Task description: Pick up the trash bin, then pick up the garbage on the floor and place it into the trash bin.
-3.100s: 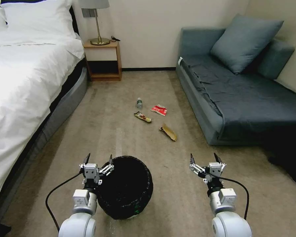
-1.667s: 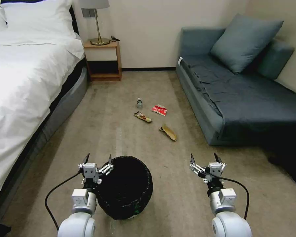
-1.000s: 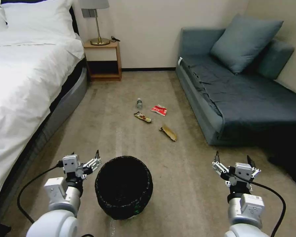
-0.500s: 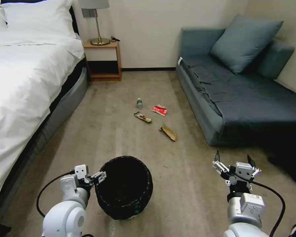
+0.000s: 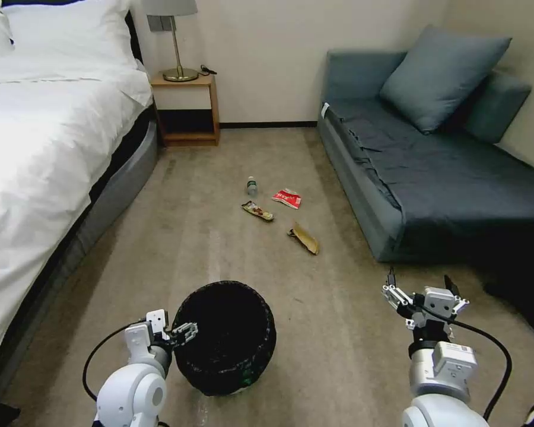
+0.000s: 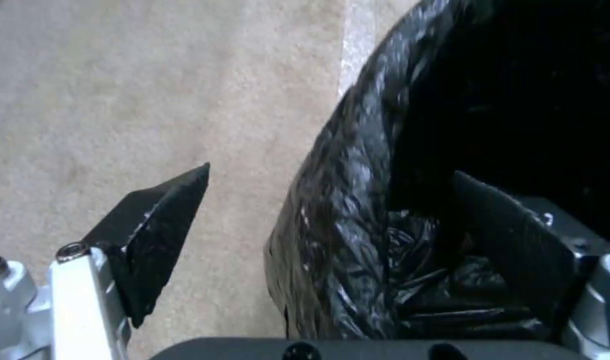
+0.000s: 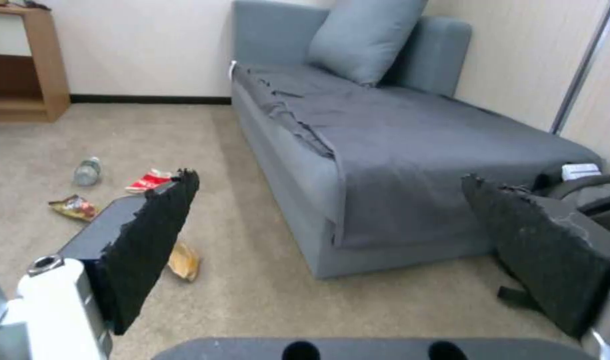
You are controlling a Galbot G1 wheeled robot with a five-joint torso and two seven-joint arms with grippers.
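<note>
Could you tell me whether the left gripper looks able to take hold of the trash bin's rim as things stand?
Probably yes. The left gripper is open and straddles the rim of the trash bin, one finger outside over the carpet, one inside against the liner, with the bin's wall between them.

The left gripper (image 6: 332,225) straddles the trash bin (image 5: 225,335) wall, jaws apart: bare carpet (image 6: 118,100) outside, the bin's hollow inside.
</note>
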